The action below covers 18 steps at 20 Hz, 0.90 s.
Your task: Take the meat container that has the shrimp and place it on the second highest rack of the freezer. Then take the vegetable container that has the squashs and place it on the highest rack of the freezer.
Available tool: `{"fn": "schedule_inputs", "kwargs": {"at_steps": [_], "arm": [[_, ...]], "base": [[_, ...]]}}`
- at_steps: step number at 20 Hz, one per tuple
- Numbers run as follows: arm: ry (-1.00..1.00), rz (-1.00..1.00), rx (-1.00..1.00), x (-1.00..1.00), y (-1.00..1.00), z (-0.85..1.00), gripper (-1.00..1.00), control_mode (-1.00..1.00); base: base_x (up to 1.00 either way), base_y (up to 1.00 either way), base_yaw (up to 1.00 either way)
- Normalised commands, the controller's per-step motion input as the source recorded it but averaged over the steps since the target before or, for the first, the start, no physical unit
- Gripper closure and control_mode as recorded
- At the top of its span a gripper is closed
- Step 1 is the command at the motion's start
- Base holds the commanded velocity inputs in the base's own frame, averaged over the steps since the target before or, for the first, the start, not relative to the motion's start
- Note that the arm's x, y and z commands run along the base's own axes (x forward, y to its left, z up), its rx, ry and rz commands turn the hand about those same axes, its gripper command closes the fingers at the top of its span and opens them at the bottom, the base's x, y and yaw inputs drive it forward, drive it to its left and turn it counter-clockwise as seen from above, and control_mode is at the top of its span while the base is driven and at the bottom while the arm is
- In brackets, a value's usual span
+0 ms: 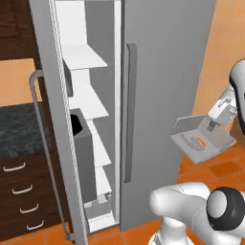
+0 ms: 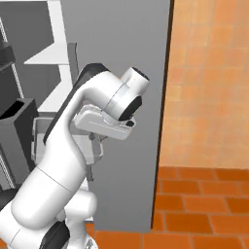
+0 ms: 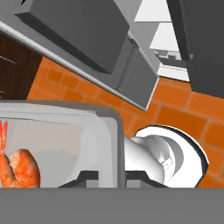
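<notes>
Tool (image 1: 210,125) at right of left base frame, clenched on wall of meat container (image 1: 198,139) holding shrimp (image 3: 17,168), aloft beside open freezer (image 1: 91,119) with white racks (image 1: 83,57).

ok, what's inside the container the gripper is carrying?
Container in the gripper: one orange shrimp on its floor. The left part is cropped in the hand view.

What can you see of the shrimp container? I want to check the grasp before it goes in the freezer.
The shrimp container is a shallow grey tray with rounded corners and a raised rim, carrying an orange shrimp. It hangs in the air, tilted, right of the open freezer, clear of the floor. The end effector grips its far rim; its fingertips straddle the wall in the hand view.
</notes>
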Motion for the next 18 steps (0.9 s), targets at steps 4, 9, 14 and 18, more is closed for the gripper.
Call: {"fn": "schedule_inputs", "kwargs": {"at_steps": [4, 9, 14, 18], "arm": [[0.0, 0.0, 0.0, 0.0, 0.0, 0.0, 1.0, 1.0], [0.0, 0.0, 0.0, 0.0, 0.0, 0.0, 1.0, 1.0], [0.0, 0.0, 0.0, 0.0, 0.0, 0.0, 1.0, 1.0], [0.0, 0.0, 0.0, 0.0, 0.0, 0.0, 1.0, 1.0]], "base": [[0.02, -0.04, 0.51], [0.51, 0.0, 0.27], [0.38, -0.02, 0.17], [-0.09, -0.27, 0.38]]}}
